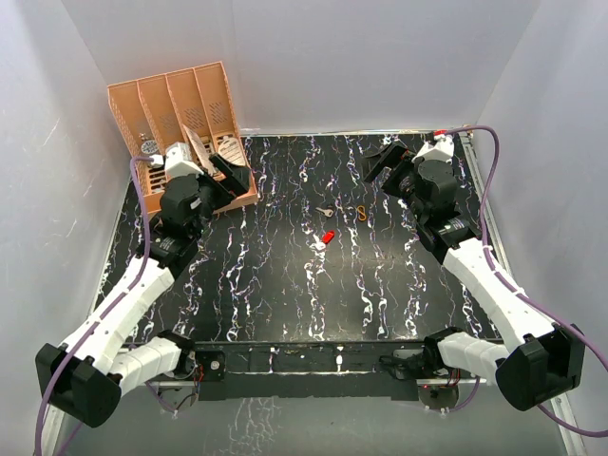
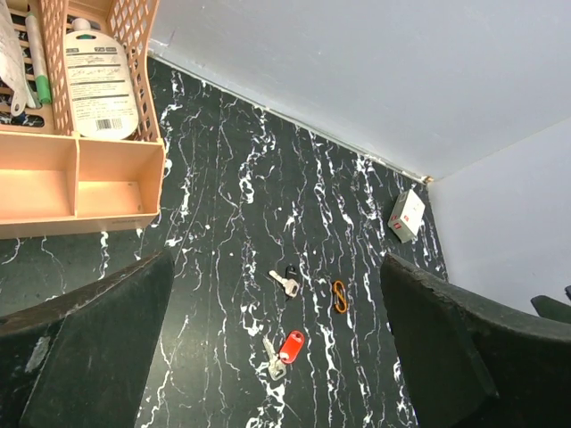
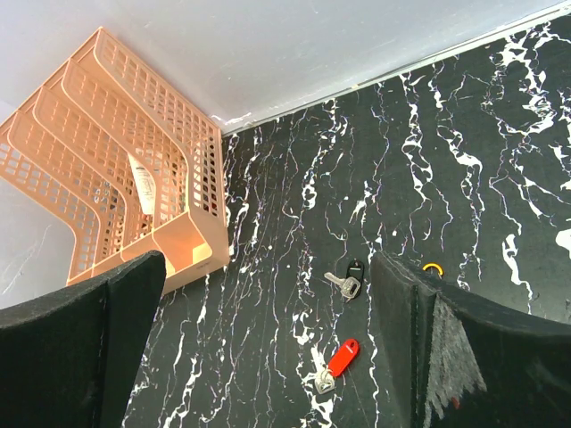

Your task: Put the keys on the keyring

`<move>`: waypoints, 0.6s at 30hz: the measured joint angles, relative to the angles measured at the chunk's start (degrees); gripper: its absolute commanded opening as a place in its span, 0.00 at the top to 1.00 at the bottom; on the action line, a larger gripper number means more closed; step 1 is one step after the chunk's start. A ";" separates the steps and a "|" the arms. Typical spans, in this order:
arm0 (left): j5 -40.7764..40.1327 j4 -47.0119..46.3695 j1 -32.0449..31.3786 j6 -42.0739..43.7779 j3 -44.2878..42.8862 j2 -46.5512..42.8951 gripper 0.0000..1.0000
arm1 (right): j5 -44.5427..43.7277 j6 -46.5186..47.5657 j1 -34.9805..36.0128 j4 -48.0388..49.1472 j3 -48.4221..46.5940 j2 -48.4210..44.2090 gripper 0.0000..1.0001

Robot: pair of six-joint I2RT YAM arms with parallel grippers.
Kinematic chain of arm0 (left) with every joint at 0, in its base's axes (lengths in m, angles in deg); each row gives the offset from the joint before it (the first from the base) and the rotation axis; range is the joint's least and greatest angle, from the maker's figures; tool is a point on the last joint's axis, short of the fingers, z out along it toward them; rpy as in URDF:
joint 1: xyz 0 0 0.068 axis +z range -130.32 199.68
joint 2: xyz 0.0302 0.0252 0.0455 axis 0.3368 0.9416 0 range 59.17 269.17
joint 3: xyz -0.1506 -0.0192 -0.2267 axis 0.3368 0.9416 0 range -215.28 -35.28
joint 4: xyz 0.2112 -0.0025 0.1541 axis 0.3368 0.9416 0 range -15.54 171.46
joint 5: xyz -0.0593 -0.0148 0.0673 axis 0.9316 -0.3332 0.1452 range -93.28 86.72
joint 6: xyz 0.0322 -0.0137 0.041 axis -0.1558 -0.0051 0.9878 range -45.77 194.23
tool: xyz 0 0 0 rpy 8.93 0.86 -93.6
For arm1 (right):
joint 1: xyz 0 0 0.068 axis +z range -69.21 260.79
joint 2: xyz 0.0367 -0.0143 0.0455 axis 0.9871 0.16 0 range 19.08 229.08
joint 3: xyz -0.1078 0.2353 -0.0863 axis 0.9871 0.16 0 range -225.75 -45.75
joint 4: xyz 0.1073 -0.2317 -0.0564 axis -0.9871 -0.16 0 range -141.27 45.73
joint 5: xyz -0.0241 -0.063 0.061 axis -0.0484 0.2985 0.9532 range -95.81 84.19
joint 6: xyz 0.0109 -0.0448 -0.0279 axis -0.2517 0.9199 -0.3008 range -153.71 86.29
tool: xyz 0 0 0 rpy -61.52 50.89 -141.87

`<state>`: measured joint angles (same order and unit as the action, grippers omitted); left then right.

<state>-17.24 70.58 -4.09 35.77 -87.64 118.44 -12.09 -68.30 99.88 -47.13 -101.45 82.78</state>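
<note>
Two keys lie mid-table. The silver key (image 1: pixel 327 211) (image 2: pixel 285 283) (image 3: pixel 343 284) has a small black tag beside it. The red-headed key (image 1: pixel 328 237) (image 2: pixel 290 347) (image 3: pixel 342 357) lies just nearer. The orange keyring (image 1: pixel 361 213) (image 2: pixel 339 296) rests flat to their right; in the right wrist view only the top of the keyring (image 3: pixel 433 267) peeks over a finger. My left gripper (image 1: pixel 231 179) (image 2: pixel 275 267) hovers open by the organiser, left of the keys. Right of them, my right gripper (image 1: pixel 385 169) (image 3: pixel 268 263) hovers open. Both hold nothing.
A peach desk organiser (image 1: pixel 180 109) (image 2: pixel 80 187) (image 3: pixel 134 178) with papers and pens stands at the back left, close to my left gripper. A small white box (image 2: pixel 408 215) sits by the far right wall. White walls enclose the black marbled table (image 1: pixel 285 285).
</note>
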 measured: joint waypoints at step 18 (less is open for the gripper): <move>-0.76 -3.34 -0.02 -0.09 3.41 -5.18 0.01 | -0.24 0.00 0.00 -0.07 0.00 0.00 0.02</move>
<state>-18.00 67.24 -4.11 35.68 -84.23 113.26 -12.33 -68.30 99.88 -47.19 -101.45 82.78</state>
